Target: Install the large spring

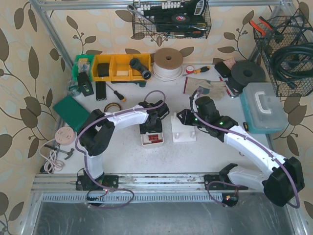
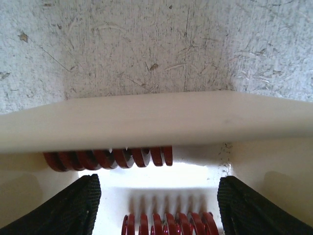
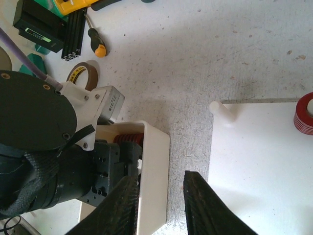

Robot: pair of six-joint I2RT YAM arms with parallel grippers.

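Steeply the left arm bends down over the white tray (image 2: 156, 117) at centre frame, its left pincer (image 2: 157, 196) spread open. A red spring (image 2: 168, 224) lies between its fingers, bottom centre.

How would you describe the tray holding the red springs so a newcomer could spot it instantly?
Look at the middle of the white table, where the left gripper reaches down. Right beneath it sits a small white open tray, just left of the flat white plate with pegs. It holds red coil springs.
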